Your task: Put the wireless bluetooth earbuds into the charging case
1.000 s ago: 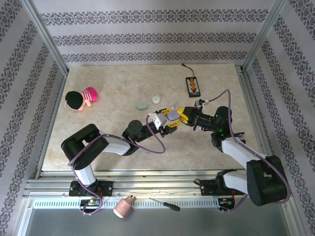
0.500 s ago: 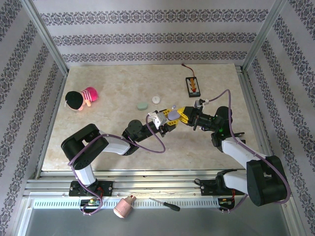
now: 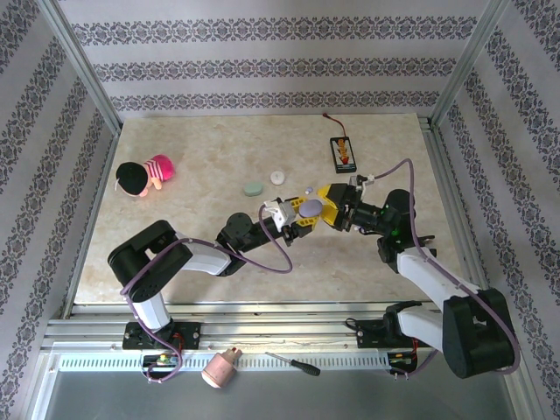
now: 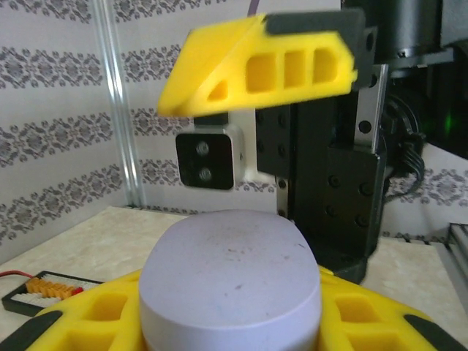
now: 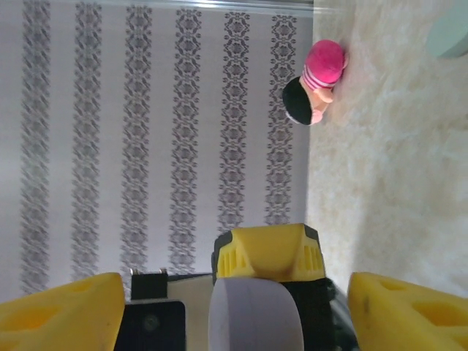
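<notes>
The big tabletop (image 3: pixel 213 233) has two arms reaching over it. The left arm (image 3: pixel 192 255) and the right arm (image 3: pixel 429 271) meet near the middle.

Far off on the left side lies a pink and black soft toy (image 3: pixel 144 175). A small black board (image 3: pixel 343 151) with a red wire lies near the back. They are not part of the job.

The left end effector (image 3: pixel 300 215) is holding the purple-grey charging case (image 4: pixel 230 285). Its yellow fingers (image 4: pixel 95 322) press on both sides of the case. The case is up off the tabletop, between the two arms.

The right end effector (image 3: pixel 331 203) is wide apart and holds nothing. Its yellow fingers (image 5: pixel 409 311) stand on each side of the case but do not touch it.

A green round piece (image 3: pixel 253 188) and a white round piece (image 3: pixel 278 177) lie on the tabletop, near the arms.

A tiny pale speck (image 3: pixel 308 190) sits just beside the case. It is too small to tell if it is one of the earbuds.

The case looks shut, since no open lid shows. I think the job is only at the start. The case is picked up, but it has to be opened, and the earbuds have to be found and put in.
</notes>
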You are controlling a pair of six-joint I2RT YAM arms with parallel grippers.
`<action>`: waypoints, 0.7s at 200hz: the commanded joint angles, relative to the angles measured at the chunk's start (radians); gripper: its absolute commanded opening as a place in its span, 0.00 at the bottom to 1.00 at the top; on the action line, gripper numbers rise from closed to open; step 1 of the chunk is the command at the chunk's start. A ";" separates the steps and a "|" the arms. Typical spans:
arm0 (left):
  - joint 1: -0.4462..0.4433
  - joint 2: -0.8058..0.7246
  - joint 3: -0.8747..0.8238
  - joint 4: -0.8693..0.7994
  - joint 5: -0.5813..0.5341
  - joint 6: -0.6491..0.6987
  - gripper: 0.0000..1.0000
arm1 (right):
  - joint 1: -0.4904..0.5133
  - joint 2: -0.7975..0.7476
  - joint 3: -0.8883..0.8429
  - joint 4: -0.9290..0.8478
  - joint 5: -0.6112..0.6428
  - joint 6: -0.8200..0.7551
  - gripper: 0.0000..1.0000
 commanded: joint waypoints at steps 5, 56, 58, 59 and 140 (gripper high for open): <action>0.053 -0.067 -0.058 0.049 0.125 -0.046 0.30 | -0.009 -0.031 0.047 -0.114 -0.017 -0.300 0.84; 0.163 -0.157 -0.136 0.048 0.356 -0.156 0.30 | 0.058 -0.068 0.138 -0.380 -0.007 -0.801 0.91; 0.166 -0.160 -0.136 0.048 0.367 -0.161 0.30 | 0.066 -0.074 0.144 -0.400 -0.001 -0.829 0.92; 0.167 -0.160 -0.137 0.047 0.371 -0.164 0.30 | 0.071 -0.078 0.148 -0.413 0.004 -0.843 0.92; 0.201 -0.230 -0.146 -0.015 0.506 -0.206 0.29 | 0.286 -0.188 0.222 -0.688 0.244 -1.366 0.97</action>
